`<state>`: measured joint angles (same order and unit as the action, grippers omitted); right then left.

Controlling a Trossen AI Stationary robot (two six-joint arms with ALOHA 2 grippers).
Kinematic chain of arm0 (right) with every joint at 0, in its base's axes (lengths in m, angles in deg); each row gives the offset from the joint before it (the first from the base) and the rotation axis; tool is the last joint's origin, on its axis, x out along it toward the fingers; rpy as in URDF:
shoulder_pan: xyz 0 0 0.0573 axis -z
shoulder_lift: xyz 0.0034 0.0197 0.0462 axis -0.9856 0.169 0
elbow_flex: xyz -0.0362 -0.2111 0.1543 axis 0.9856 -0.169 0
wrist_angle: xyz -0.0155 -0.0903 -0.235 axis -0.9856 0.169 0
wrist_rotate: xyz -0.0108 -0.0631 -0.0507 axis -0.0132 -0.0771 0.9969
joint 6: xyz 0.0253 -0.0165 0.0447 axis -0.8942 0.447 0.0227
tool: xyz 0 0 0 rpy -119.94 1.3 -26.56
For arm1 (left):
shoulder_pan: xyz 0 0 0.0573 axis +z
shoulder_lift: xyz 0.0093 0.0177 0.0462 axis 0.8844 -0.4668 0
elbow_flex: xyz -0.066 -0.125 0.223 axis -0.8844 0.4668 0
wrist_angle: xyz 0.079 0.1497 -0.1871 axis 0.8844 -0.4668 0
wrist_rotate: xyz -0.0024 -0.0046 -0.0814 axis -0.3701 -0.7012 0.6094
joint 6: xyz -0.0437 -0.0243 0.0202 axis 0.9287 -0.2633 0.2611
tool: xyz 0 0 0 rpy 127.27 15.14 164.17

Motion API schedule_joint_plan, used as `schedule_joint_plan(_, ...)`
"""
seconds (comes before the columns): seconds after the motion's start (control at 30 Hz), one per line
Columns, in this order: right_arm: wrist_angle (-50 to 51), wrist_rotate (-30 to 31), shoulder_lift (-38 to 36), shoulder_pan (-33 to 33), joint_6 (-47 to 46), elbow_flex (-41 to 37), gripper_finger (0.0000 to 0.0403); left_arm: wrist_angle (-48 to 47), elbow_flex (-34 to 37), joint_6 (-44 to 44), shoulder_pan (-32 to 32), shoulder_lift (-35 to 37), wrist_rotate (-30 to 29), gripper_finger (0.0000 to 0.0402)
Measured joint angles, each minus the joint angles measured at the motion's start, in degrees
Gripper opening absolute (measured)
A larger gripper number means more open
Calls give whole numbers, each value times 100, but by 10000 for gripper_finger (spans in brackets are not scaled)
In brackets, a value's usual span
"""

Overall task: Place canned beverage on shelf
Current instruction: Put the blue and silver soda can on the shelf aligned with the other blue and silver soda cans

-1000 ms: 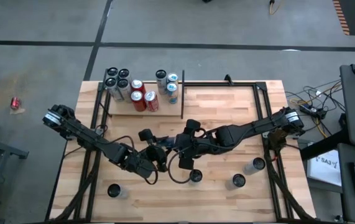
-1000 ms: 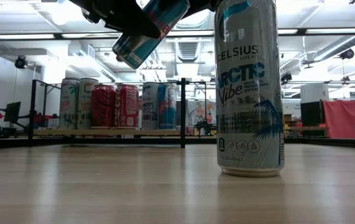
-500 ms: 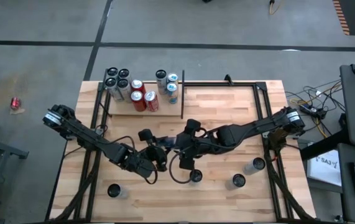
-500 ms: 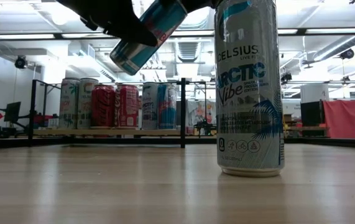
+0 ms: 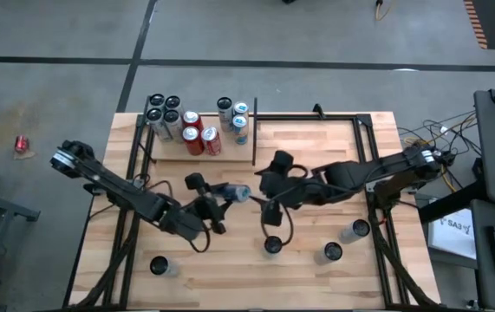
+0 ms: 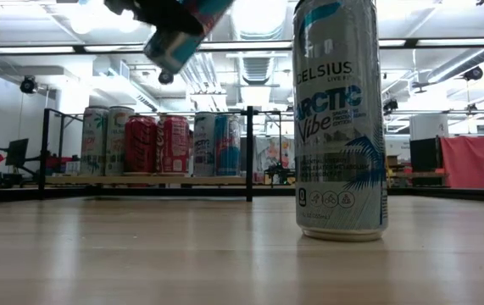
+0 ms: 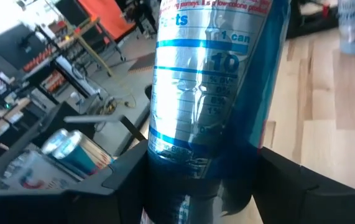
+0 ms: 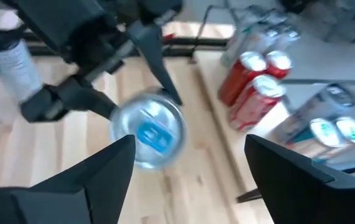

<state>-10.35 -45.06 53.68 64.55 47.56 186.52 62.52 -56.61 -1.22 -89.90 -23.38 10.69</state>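
Left claw (image 5: pixel 217 204) is clamped on a blue-and-silver can (image 5: pixel 232 192), held tilted in the air above the middle of the tabletop (image 5: pixel 316 156). Right claw (image 5: pixel 269 198) stands just beside the can's free end, fingers spread and holding nothing. The shelf (image 5: pixel 173 149) at the far left edge carries several upright cans; the held can is well apart from it.

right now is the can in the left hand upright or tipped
Tipped. The blue can lies nearly sideways in the left hand, lifted off the table.
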Motion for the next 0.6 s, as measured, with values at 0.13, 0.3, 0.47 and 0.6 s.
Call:
schedule_joint_plan(0.13, -40, 159, -231, 0, 131, -87, 290, 91, 65, -468, -41, 500, 0, 212)
schedule_joint_plan(0.3, -598, 169, -326, 0, 362, -427, 294, 1322, 700, -982, -72, 1142, 547, 212)
schedule_joint_plan(0.47, -1270, 155, -299, 2, 481, -845, 297, 3572, 1713, -1597, -72, 1500, 1167, 212)
schedule_joint_plan(0.6, -1698, 155, -282, 7, 479, -1112, 298, 4692, 2214, -1824, -66, 1549, 1191, 212)
